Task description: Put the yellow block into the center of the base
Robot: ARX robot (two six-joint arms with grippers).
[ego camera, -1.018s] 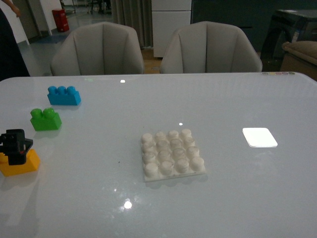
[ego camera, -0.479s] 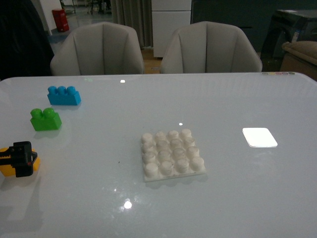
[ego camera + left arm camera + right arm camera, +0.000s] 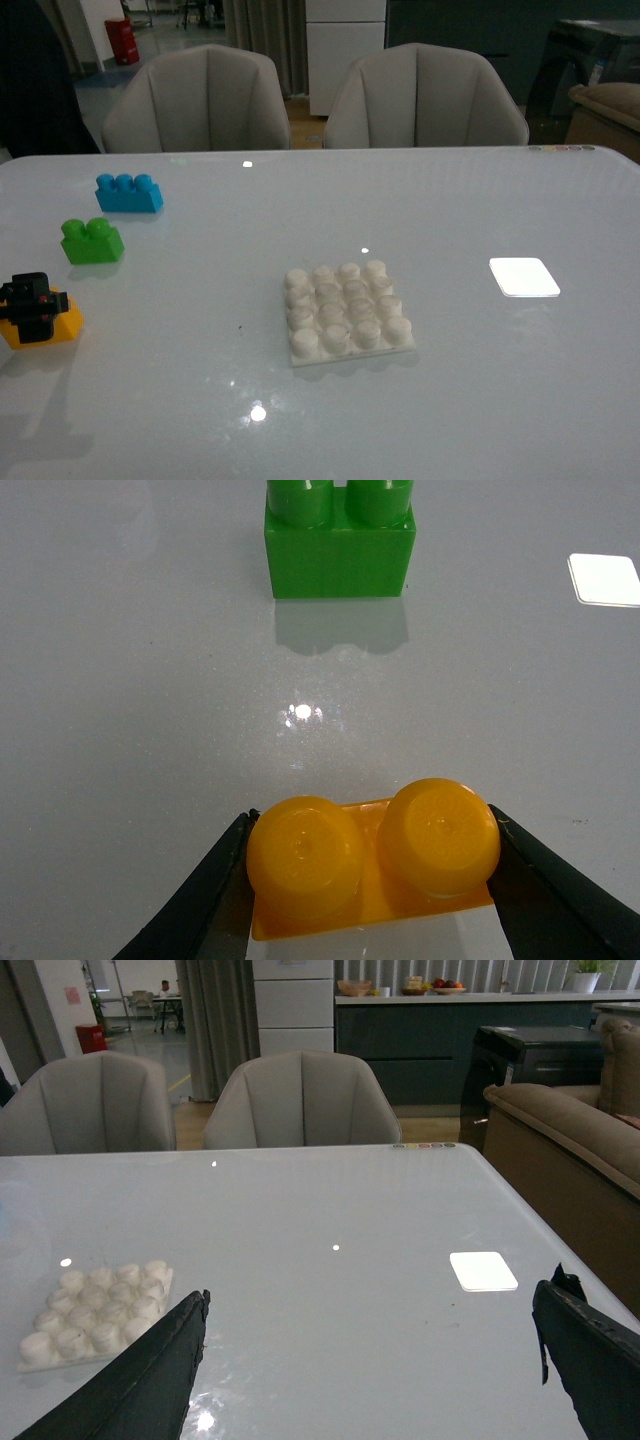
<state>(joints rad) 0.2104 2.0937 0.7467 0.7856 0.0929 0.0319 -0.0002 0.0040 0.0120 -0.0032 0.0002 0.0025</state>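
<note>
Levelled after tipping: yellow block (image 3: 372, 880), long axis spanning left gripper (image 3: 372, 822) jaws, clamped at both ends. Base (image 3: 348, 310) well apart, rightward of jaws. Right gripper (image 3: 372, 1305) agape, farther.

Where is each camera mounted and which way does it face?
Front view: on the robot's body, facing across the table to two chairs; left gripper shows, on the yellow block.
Left wrist view: behind left gripper, looking down at yellow block between its fingers, green brick beyond.
Right wrist view: behind open right gripper, facing across the table; both fingers show.
Shared: front and right wrist both show the base.
</note>
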